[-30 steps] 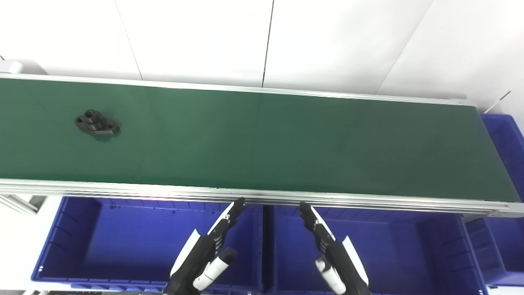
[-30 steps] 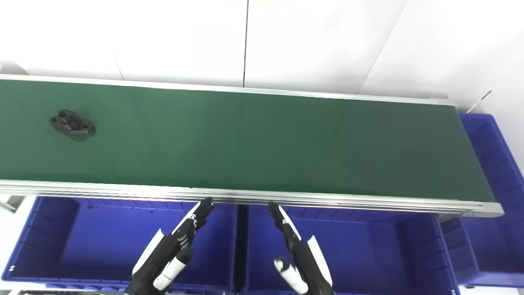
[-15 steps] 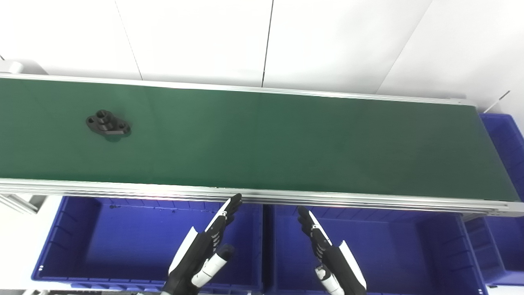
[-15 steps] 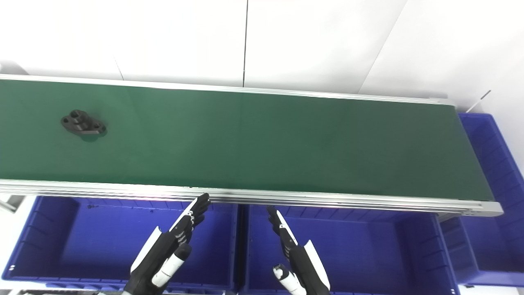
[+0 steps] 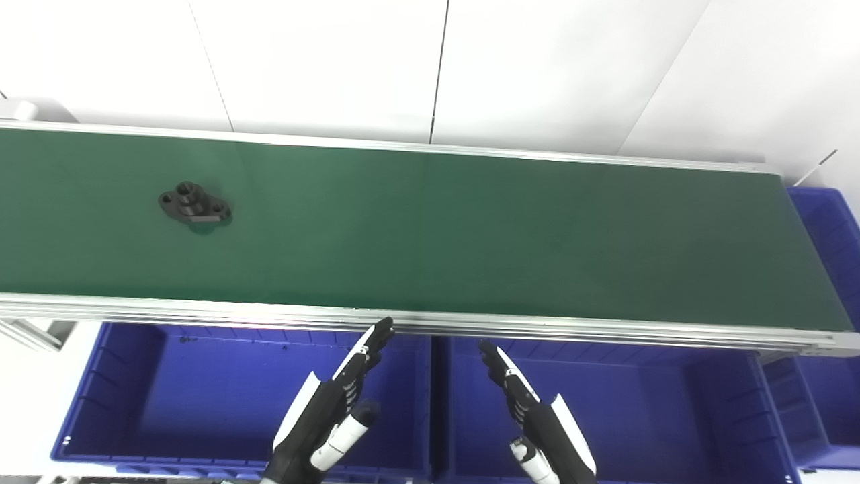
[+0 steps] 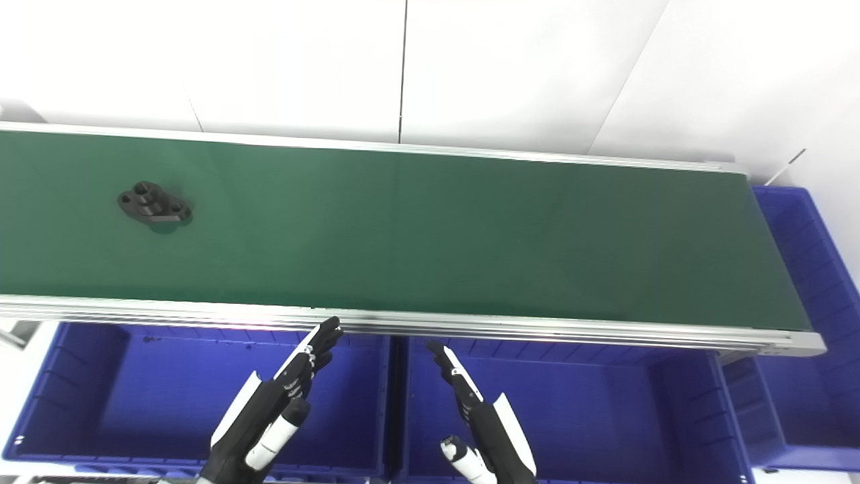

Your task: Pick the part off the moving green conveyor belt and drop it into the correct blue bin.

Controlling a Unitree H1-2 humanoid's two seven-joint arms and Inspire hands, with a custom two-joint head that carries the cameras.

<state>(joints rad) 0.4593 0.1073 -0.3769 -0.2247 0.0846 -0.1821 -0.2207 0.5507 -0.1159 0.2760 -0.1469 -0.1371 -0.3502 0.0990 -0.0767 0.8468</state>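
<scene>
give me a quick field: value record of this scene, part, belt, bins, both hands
part: black part lying on the belt's left portion, untouched
belt: green conveyor belt, nothing else on it
bins: left blue bin and middle blue bin below the belt's near edge, right-end blue bin at its right end
left hand: left hand open, over the left bin
right hand: right hand open, over the middle bin

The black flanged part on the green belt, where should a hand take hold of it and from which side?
Probably from above, pinching the raised round boss on the black flanged metal part. It lies flat on the green conveyor belt, so its thin flange with holes offers little edge. The open left hand is nearer than the open right hand.
</scene>
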